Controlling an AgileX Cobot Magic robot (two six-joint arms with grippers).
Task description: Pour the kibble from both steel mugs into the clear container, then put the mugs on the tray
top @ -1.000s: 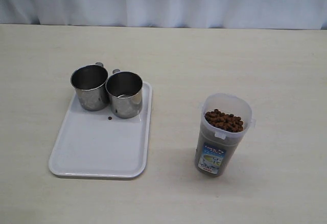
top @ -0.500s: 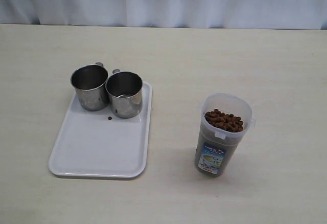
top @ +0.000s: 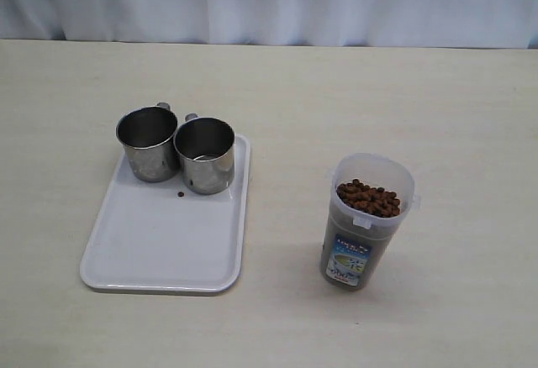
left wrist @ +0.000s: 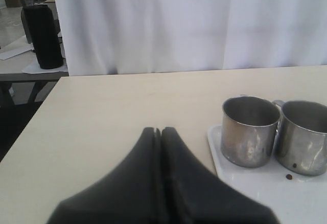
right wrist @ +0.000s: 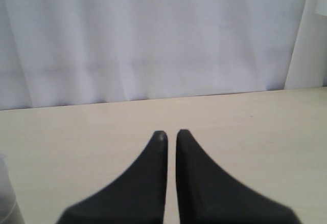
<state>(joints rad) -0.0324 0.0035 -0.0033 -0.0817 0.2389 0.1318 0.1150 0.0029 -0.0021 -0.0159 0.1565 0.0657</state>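
Standing touching at tray (top: 160, 250) far end, mugs (top: 204, 155), one pellet (top: 181, 194) beside; kibble (top: 368, 197) in container (top: 353, 250), right of tray; left gripper (left wrist: 158, 130), right gripper (right wrist: 170, 133) pressed together, empty.

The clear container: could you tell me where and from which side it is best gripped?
I would grip the clear container across its round wall, above the label, coming level from the right of the exterior view. It stands upright, open-topped and full of kibble, so a top grasp is out; the tray lies to its left.
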